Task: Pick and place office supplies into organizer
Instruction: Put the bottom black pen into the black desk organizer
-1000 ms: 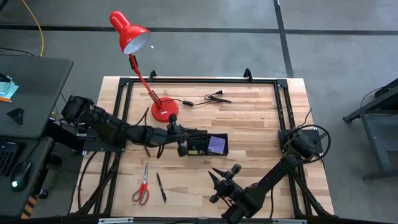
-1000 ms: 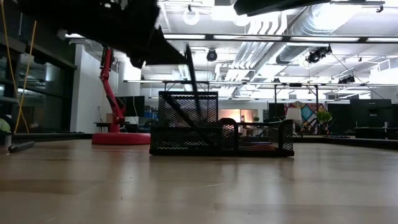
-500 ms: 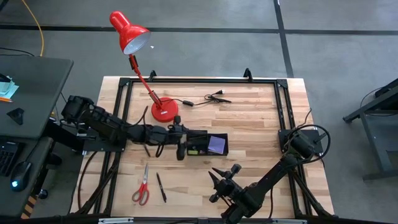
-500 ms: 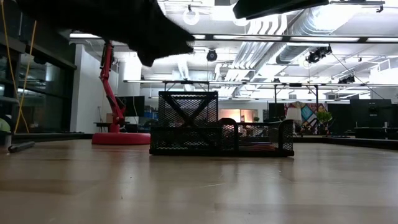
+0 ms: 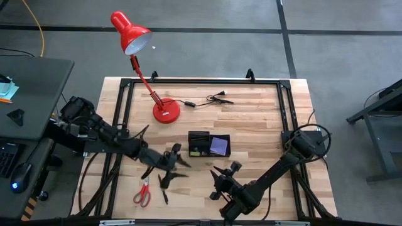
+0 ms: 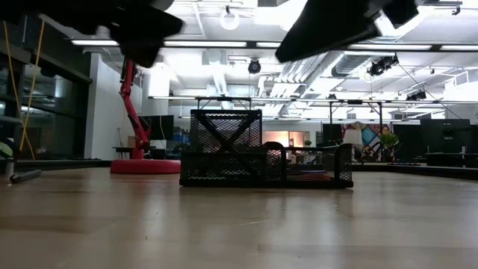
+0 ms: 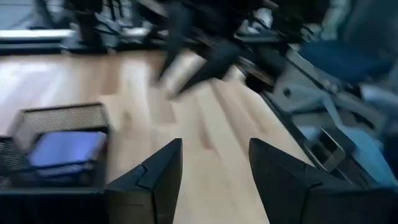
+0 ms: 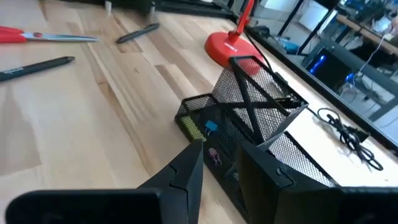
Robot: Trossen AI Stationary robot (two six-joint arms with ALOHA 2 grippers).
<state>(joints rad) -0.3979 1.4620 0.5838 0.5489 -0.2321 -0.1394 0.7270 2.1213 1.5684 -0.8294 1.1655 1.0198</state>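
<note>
The black mesh organizer (image 5: 208, 144) stands mid-table; a purple sticky pad (image 5: 218, 145) lies in its low tray and black pens (image 8: 258, 93) cross in its tall cup. Red-handled scissors (image 5: 143, 191) and a black pen (image 5: 162, 188) lie flat near the table's near-left edge. Another pen (image 8: 137, 32) lies near the scissors' tips. My left gripper (image 5: 178, 166) hovers open and empty above the wood between the organizer and the loose pen; in its wrist view (image 7: 214, 155) only table shows between the fingers. My right gripper (image 5: 217, 182) hangs near the front edge, narrowly open and empty (image 8: 217, 165).
A red desk lamp (image 5: 141, 56) stands on its round base (image 5: 166, 112) at the far left. A black cable with plug (image 5: 210, 98) lies along the far side. A black frame (image 5: 286, 107) rims the tabletop. Bare wood lies right of the organizer.
My left gripper has let go of a pen it held upright over the organizer's tall cup; the pen now leans inside, crossing another. The gripper then swung away toward the table's near-left, turning as it went, and stands open. My right arm has barely moved.
</note>
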